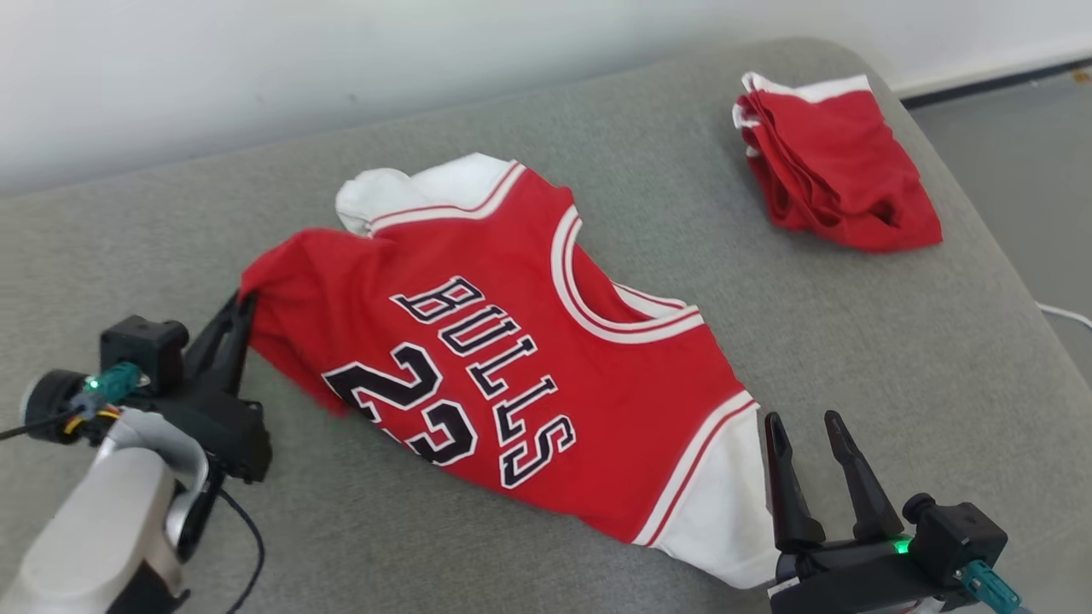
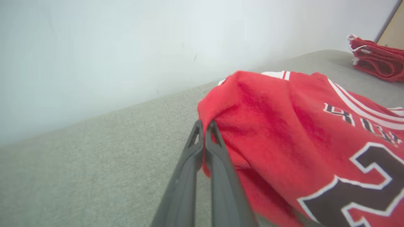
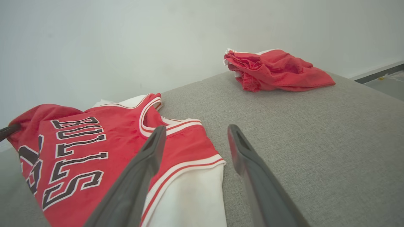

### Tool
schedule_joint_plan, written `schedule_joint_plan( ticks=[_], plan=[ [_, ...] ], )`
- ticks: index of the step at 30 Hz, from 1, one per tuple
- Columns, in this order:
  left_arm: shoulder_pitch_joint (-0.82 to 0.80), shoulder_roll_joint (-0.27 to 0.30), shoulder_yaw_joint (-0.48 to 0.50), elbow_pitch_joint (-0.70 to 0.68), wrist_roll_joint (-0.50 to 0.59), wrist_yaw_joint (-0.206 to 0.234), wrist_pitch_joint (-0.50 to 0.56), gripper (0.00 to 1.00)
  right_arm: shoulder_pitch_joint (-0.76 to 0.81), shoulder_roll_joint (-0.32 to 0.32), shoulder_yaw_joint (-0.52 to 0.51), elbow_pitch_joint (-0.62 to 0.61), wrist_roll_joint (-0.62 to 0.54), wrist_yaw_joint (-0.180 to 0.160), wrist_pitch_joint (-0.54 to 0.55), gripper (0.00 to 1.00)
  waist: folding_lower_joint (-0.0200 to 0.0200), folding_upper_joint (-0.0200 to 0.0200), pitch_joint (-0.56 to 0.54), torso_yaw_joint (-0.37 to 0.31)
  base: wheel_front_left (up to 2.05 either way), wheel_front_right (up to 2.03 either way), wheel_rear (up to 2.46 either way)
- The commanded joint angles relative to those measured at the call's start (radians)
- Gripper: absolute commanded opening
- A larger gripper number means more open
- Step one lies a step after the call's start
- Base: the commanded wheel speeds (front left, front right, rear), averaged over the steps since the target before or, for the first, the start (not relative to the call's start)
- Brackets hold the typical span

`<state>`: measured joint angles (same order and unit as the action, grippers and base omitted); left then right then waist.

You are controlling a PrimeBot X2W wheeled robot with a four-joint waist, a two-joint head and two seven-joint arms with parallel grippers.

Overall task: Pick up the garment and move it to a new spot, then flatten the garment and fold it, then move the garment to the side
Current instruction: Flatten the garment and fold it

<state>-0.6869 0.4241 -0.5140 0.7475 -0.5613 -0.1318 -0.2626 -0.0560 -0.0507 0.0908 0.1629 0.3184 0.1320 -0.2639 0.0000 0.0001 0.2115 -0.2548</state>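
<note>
The garment point(image 1: 503, 358) is a red jersey with white trim, "BULLS" and black numbers, lying rumpled on the grey cushion. My left gripper point(image 1: 241, 305) is shut on the jersey's left red edge, lifting that corner slightly; the left wrist view shows its fingers point(image 2: 205, 126) pinching the red cloth point(image 2: 284, 132). My right gripper point(image 1: 804, 422) stands open just right of the jersey's white lower corner, not touching it. In the right wrist view the jersey's red shoulder and white sleeve show between its fingers point(image 3: 195, 132).
A second red and white garment point(image 1: 832, 166) lies bunched at the far right of the grey cushion point(image 1: 896, 341). A white wall runs behind. The cushion's right edge drops to a grey floor point(image 1: 1015, 170). A cable trails from my left wrist.
</note>
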Motion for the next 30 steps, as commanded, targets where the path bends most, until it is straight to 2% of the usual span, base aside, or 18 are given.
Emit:
schedule_joint_plan(
  ticks=[1, 5, 9, 15, 19, 23, 24, 30],
  plan=[
    [0.007, 0.011, -0.003, -0.016, 0.006, 0.002, -0.002, 0.00, 0.014, 0.001, -0.004, 0.003, -0.003, -0.002, 0.000, 1.00, 0.0000, -0.0001, -0.060, 0.057, 0.00, 0.00, 0.00],
    [-0.014, 0.084, -0.042, -0.097, 0.003, 0.002, 0.006, 0.00, 0.027, 0.001, -0.015, 0.012, 0.002, -0.002, 0.000, 1.00, 0.0000, -0.0001, -0.096, 0.093, 0.00, 0.00, 0.00],
    [-0.023, 0.138, -0.057, -0.190, -0.016, 0.002, 0.060, 0.00, 0.047, 0.001, -0.025, 0.022, 0.009, -0.002, 0.000, 1.00, 0.0000, -0.0001, -0.121, 0.124, 0.00, 0.00, 0.00],
    [0.029, 0.176, -0.057, -0.312, -0.043, 0.019, 0.137, 0.00, 0.057, 0.001, -0.031, 0.032, 0.021, -0.002, 0.000, 1.00, 0.0000, -0.0001, -0.133, 0.142, 0.00, 0.00, 0.00],
    [0.082, 0.161, -0.063, -0.353, -0.065, 0.045, 0.154, 0.00, 0.047, 0.001, -0.023, 0.039, 0.024, -0.002, -0.001, 1.00, 0.0000, -0.0001, -0.130, 0.131, 0.00, 0.00, 0.00],
    [0.123, 0.102, -0.089, -0.390, -0.080, 0.064, 0.151, 0.00, 0.042, 0.001, -0.026, 0.043, 0.015, -0.002, 0.000, 1.00, 0.0000, -0.0001, -0.119, 0.115, 0.00, 0.00, 0.00],
    [0.123, 0.102, -0.089, -0.390, -0.080, 0.064, 0.151, 0.00, 0.042, 0.001, -0.026, 0.043, 0.015, -0.002, 0.000, 1.00, 0.0000, -0.0001, -0.119, 0.115, 0.00, 0.00, 0.00],
    [0.185, -0.017, -0.155, -0.368, -0.091, 0.064, 0.131, 0.00, 0.044, 0.001, -0.042, 0.048, 0.006, -0.002, 0.000, 1.00, 0.0000, -0.0001, -0.108, 0.089, 0.00, 0.00, 0.00]
  ],
)
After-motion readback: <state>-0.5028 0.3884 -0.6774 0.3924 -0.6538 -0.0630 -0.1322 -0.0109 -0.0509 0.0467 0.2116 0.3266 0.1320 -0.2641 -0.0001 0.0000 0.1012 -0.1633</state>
